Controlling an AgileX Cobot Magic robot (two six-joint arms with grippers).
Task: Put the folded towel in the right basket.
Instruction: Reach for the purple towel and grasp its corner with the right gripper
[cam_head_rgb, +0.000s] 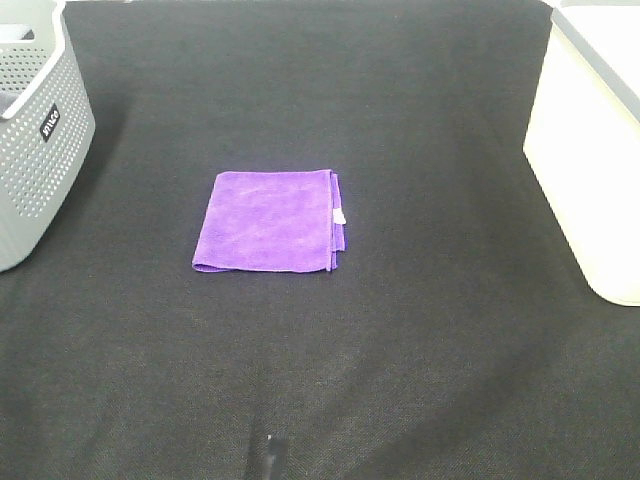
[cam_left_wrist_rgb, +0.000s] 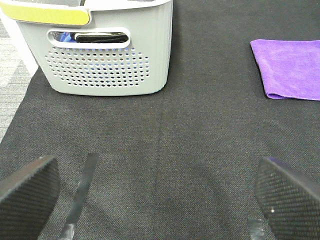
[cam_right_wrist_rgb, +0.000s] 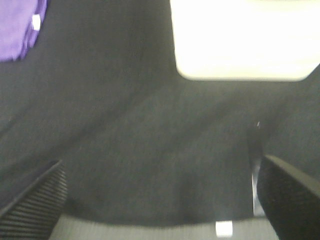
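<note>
A folded purple towel (cam_head_rgb: 269, 221) lies flat in the middle of the black table, with a small white tag on its right edge. It also shows in the left wrist view (cam_left_wrist_rgb: 290, 67) and in the right wrist view (cam_right_wrist_rgb: 19, 27). The right basket (cam_head_rgb: 590, 150) is cream-white and stands at the table's right edge; the right wrist view shows its wall (cam_right_wrist_rgb: 245, 40). Neither arm shows in the high view. My left gripper (cam_left_wrist_rgb: 160, 200) is open and empty, well short of the towel. My right gripper (cam_right_wrist_rgb: 160, 200) is open and empty, in front of the white basket.
A grey perforated basket (cam_head_rgb: 35, 130) stands at the table's left edge; the left wrist view shows it (cam_left_wrist_rgb: 107, 55) holding dark items, with a yellow-green strip along its rim. The black cloth (cam_head_rgb: 320, 380) covers the table.
</note>
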